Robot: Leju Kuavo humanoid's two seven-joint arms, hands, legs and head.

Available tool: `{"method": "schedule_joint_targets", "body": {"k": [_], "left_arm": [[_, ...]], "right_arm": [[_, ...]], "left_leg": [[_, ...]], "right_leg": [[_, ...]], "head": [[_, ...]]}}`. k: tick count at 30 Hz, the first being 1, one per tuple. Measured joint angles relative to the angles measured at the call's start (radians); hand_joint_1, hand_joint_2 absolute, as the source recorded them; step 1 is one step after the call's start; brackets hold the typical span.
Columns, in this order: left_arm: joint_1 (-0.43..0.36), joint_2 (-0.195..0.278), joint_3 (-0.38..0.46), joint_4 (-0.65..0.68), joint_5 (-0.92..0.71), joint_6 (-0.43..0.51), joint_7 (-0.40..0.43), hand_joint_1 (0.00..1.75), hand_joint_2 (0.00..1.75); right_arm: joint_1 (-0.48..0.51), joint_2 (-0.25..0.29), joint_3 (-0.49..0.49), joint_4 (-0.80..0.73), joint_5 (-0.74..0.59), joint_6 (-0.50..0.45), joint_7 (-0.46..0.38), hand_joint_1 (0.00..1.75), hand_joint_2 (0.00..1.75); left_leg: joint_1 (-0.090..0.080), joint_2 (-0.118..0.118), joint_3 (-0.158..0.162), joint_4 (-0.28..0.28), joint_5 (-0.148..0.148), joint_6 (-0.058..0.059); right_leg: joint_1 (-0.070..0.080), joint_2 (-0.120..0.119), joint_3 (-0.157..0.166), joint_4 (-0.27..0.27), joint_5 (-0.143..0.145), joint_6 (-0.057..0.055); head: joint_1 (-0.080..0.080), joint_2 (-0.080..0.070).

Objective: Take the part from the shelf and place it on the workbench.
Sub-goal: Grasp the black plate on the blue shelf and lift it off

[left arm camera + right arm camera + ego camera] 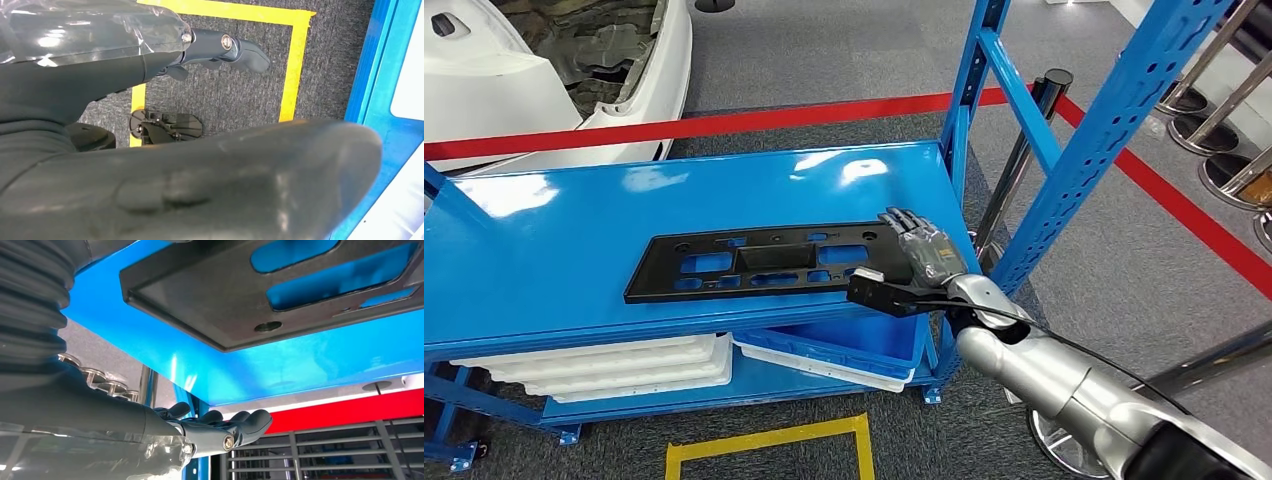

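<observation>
Head view: the part (769,262), a long flat black plate with rectangular cutouts and small round holes, lies flat on the top blue deck of the shelf (574,215), slightly skewed, its right end close to the shelf's front right corner. The right hand (921,245) sits at that right end, fingers (902,222) stretched out flat and apart, lying over or just above the plate's end; nothing gripped, and I cannot tell if they actually touch. In the right wrist view the plate's rounded corner (210,305) is near the deck edge, and the fingers (245,424) are extended, not curled. In the left wrist view the left hand (220,50) hangs over grey carpet and a yellow tape square (295,60), fingers loosely out, holding nothing. Handling guess: looks like a rigid moulded plastic or stamped panel, thin, probably light for its length, smooth matte face on a glossy painted deck, so it should slide easily. It is long, so a one-end grab will lever and sag or swing; better to pinch through a cutout or across the narrow width nearer the middle, or drag the end off the deck edge to get the thumb under. Thin webs between the cutouts are the weak spots. No brand, label or readable writing on the part, shelf or the white trays (604,365) below.
</observation>
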Motion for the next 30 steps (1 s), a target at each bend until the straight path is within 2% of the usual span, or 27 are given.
{"method": "schedule_joint_targets", "body": {"k": [11, 15, 20, 24, 30], "left_arm": [[0.000, 0.000, 0.000, 0.000, 0.000, 0.000, 0.000, 0.00, 0.00], [0.000, 0.000, 0.000, 0.000, 0.000, 0.000, 0.000, 0.00, 0.00], [-0.001, 0.000, 0.000, 0.000, 0.000, 0.000, 0.000, 0.00, 0.00], [-0.001, 0.000, 0.000, 0.000, 0.000, 0.003, 0.000, 0.00, 0.00], [-0.001, 0.000, 0.000, 0.000, 0.000, 0.004, 0.000, 0.00, 0.00]], "right_arm": [[-0.014, 0.000, 0.009, 0.030, -0.010, -0.005, -0.003, 0.00, 1.75], [-0.026, 0.000, 0.020, 0.042, -0.013, -0.014, -0.009, 0.00, 0.00], [-0.062, 0.001, 0.043, 0.068, -0.010, -0.026, -0.030, 0.00, 0.00], [-0.100, 0.009, 0.070, 0.099, -0.033, -0.019, -0.058, 0.00, 1.75], [-0.151, 0.040, 0.109, 0.150, -0.057, -0.007, -0.093, 0.00, 1.75]], "left_leg": [[0.000, 0.000, 0.000, 0.000, 0.000, 0.000], [0.000, 0.000, 0.000, 0.000, 0.000, 0.000], [0.000, 0.000, 0.000, 0.000, 0.000, 0.000], [0.000, 0.000, 0.000, 0.000, 0.000, 0.000], [0.000, -0.001, 0.001, -0.001, 0.000, 0.000]], "right_leg": [[0.000, 0.000, 0.000, 0.000, 0.000, 0.000], [0.000, 0.000, 0.000, 0.000, 0.000, 0.000], [0.000, 0.000, 0.001, 0.000, 0.000, 0.000], [0.000, 0.000, 0.001, 0.000, 0.000, 0.000], [0.001, -0.001, 0.001, 0.000, 0.000, 0.000]], "head": [[0.000, 0.000], [0.000, 0.000], [0.000, 0.000], [0.000, 0.000], [0.000, 0.000]]}}
